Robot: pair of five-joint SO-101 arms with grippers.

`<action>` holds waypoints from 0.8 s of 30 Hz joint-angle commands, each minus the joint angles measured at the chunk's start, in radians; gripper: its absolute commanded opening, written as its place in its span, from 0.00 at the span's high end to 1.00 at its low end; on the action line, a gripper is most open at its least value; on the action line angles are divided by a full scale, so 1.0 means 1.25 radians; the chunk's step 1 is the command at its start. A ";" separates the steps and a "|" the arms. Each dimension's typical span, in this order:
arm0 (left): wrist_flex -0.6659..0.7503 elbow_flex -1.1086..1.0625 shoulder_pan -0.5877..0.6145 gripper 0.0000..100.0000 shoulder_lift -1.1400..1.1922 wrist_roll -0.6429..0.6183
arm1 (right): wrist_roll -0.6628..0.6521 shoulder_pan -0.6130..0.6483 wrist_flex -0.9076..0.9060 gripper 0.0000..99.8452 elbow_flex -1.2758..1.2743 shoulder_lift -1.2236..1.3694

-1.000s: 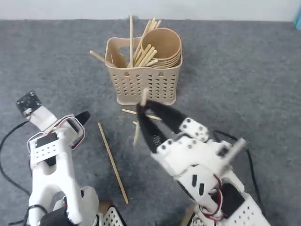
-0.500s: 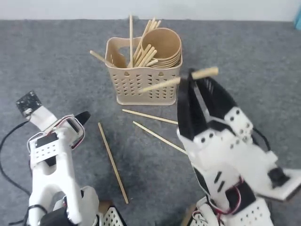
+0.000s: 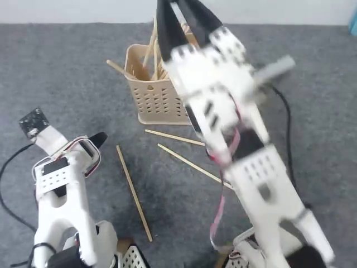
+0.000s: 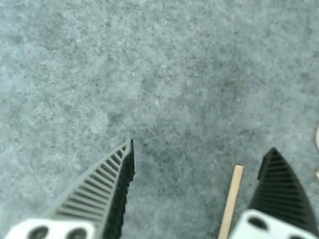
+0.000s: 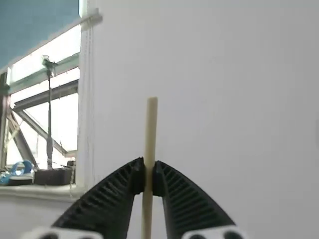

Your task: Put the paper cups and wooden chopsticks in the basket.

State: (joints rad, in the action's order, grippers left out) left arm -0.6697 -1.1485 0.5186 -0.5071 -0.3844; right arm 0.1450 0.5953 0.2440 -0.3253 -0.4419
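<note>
High view: the right gripper (image 3: 179, 14) is seen raised over the basket (image 3: 146, 97), a beige plastic tub with perforated walls and rounded corners. Several chopsticks (image 3: 118, 67) are stood in it at a slant. Three loose chopsticks (image 3: 133, 192) lie flat on the grey carpet (image 3: 67, 67), in front of the basket and between the two arms. They are judged to be light, stiff and slender, and each is best taken near its middle, across its width, so that it does not swing. The soft pile should let the fingertips be pressed down on either side of a stick. The left arm (image 3: 58, 184) is parked low, beside the nearest stick.

Left wrist view: the left gripper (image 4: 199, 169) is held wide apart and empty just above the carpet, whose surface is matted and fibrous. The blunt, pale end of one chopstick (image 4: 232, 196) is seen between the ribbed black fingers, close to one of them.

Right wrist view: the right gripper is closed narrowly on the held chopstick (image 5: 150, 129), which stands upright against a plain white wall (image 5: 234, 99), with a window (image 5: 40, 99) to one side. The wood looks smooth and evenly thin with a squared tip. So thin a stick could pivot or slip in the pinch, so firm pressure is called for.
</note>
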 commanded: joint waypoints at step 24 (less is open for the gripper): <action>0.038 0.028 0.000 0.62 0.000 -0.004 | 0.011 0.015 -0.536 0.76 0.151 0.017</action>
State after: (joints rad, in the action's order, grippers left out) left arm -0.6467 -1.1485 0.5186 -0.5071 -0.3844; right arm 0.1465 0.5953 -0.3130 -0.2025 -0.2332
